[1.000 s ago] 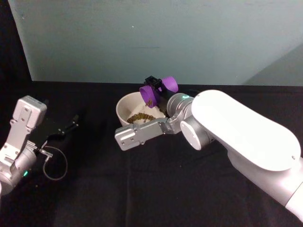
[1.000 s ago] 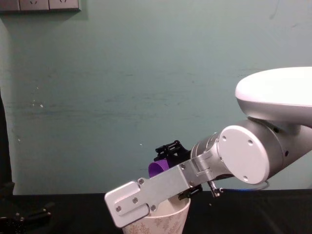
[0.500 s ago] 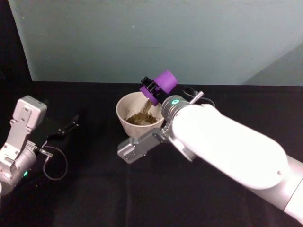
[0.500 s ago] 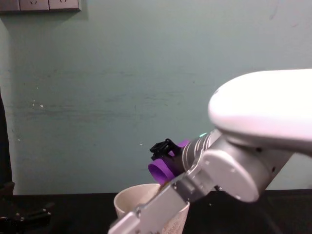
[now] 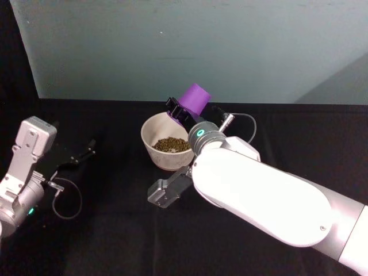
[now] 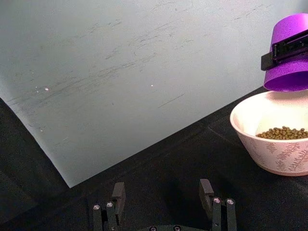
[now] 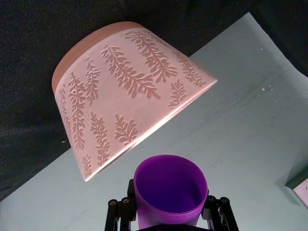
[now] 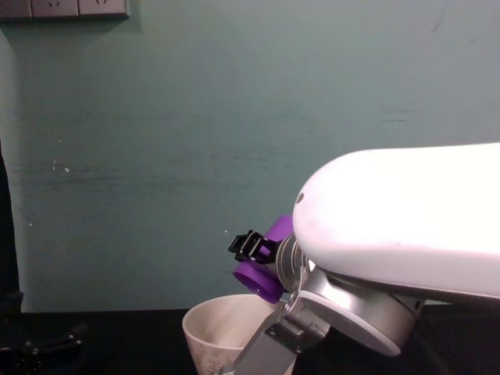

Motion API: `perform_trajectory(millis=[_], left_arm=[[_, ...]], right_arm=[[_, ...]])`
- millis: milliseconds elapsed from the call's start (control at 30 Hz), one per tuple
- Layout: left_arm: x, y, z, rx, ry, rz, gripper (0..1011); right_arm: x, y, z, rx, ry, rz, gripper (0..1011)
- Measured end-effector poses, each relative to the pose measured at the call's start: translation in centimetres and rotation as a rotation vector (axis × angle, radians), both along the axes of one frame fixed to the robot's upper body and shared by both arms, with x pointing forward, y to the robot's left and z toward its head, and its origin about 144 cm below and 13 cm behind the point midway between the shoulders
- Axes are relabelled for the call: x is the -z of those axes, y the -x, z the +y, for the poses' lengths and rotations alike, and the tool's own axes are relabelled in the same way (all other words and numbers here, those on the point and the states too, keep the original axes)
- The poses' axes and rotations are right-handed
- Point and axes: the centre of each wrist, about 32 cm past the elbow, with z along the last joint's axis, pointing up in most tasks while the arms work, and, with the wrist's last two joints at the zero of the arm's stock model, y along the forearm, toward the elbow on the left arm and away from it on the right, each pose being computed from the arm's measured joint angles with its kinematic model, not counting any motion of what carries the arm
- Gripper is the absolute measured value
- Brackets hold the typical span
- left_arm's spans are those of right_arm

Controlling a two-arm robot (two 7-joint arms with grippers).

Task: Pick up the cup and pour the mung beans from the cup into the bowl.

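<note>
The purple cup (image 5: 194, 99) hangs tipped mouth-down over the far right rim of the white leaf-patterned bowl (image 5: 163, 161), with my right gripper (image 5: 179, 111) shut on its sides. Mung beans (image 5: 172, 145) lie in a heap in the bowl's bottom. From the right wrist view the cup (image 7: 168, 190) looks hollow inside, with the bowl (image 7: 130, 91) just beyond its mouth. The chest view has the cup (image 8: 262, 275) tilted above the bowl (image 8: 205, 330). My left gripper (image 6: 162, 199) is parked at the table's left, open, with nothing in it. It faces the cup (image 6: 288, 62) and the bowl (image 6: 284, 159).
The black table (image 5: 115, 230) ends at a teal wall (image 5: 172, 46) right behind the bowl. A loop of thin cable (image 5: 67, 199) lies by my left arm (image 5: 26, 167). My right arm's big white shell (image 5: 270, 195) covers the table's right half.
The right wrist has rolled further, turning the cup from a slant to nearly mouth-down. The stream of beans has stopped and they lie settled in the bowl. The left arm stayed still.
</note>
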Motion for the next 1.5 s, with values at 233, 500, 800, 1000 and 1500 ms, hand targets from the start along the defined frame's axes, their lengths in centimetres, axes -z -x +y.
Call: perform_trajectory(millis=[233,500,800,1000,1500], left_arm=[[0.0,0.0,0.0,0.0,0.0,0.0,1011],[0.0,0.0,0.0,0.0,0.0,0.0,1011],[0.0,0.0,0.0,0.0,0.0,0.0,1011],[0.0,0.0,0.0,0.0,0.0,0.0,1011],[0.0,0.0,0.0,0.0,0.0,0.0,1011]], right_arm=[[0.0,0.0,0.0,0.003,0.003,-0.006,729],[-1.1,0.0,-1.5,0.055,-0.192,0.011,729],[-0.9,0.3,-7.7,0.149,-0.72,0.146,729],[0.3,0.4,-11.8,0.187,-1.065,0.259,729],[2.0,-0.2,-15.1,0.25,-1.427,0.44,729]])
